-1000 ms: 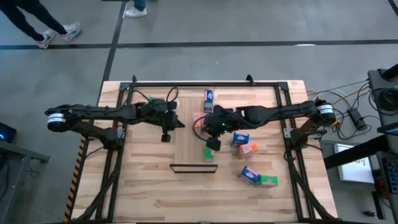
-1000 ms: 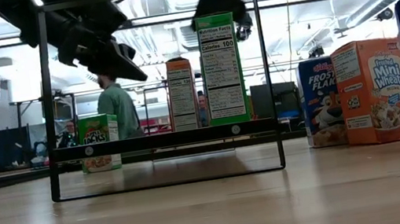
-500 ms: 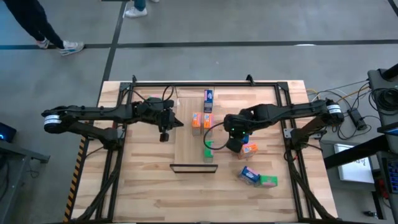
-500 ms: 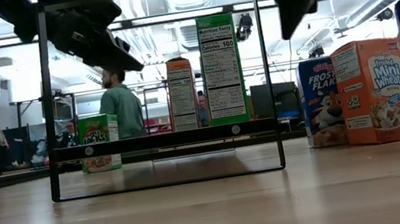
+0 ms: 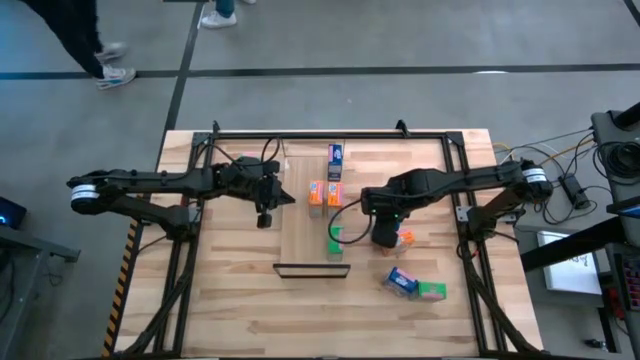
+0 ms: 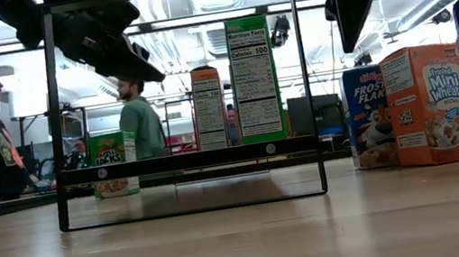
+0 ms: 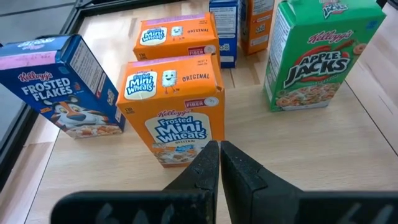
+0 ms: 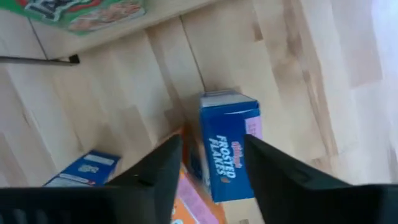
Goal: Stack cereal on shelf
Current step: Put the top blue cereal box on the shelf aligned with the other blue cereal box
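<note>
Light wood: the shelf lies along the table's middle, its dark lip toward the near edge, carrying a green box near that lip and orange boxes farther back. The step in hand, as judged, is reaching for another box. The right gripper, fingers spread and empty, hangs over the loose boxes right of the shelf; an upright blue box shows directly between its fingers, so the next move calls for descending and closing squarely. The left gripper, clenched and empty, waits just before an orange box on the shelf's far part.
</note>
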You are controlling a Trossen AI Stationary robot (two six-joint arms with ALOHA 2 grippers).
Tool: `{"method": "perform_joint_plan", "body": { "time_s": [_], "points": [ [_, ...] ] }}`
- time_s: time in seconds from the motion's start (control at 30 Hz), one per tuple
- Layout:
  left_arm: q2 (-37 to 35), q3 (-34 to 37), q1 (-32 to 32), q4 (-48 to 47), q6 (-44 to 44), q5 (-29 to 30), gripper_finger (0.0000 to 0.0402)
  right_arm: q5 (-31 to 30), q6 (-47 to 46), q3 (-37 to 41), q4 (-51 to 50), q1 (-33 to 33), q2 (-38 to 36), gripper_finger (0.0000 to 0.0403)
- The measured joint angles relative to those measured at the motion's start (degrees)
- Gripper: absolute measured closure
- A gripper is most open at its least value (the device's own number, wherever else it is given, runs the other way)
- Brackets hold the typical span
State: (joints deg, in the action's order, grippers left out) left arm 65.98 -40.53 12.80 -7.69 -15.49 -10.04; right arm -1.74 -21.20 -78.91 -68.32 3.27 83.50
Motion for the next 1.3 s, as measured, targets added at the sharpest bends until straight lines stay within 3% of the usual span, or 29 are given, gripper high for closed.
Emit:
{"method": "perform_joint_plan", "body": {
  "time_s": [0.23,0.5,0.9,1.3],
  "points": [
    [0.15,0.0,0.0,-0.13,-0.02,-0.02,0.0401,-5.13,1.69,1.46,0.08,0.33,0.0,0.0159],
    [0.15,0.0,0.0,-0.06,-0.04,-0.02,0.0401,-5.77,1.94,5.1,1.09,0.91,0.04,0.0133],
    [0.15,0.0,0.0,-0.05,-0.04,-0.03,0.0401,-5.76,2.31,10.18,6.97,0.96,0.07,0.0143],
    [0.15,0.0,0.0,-0.05,-0.04,-0.04,0.0401,-5.53,1.79,10.24,8.11,0.96,0.02,0.0215]
  ]
}}
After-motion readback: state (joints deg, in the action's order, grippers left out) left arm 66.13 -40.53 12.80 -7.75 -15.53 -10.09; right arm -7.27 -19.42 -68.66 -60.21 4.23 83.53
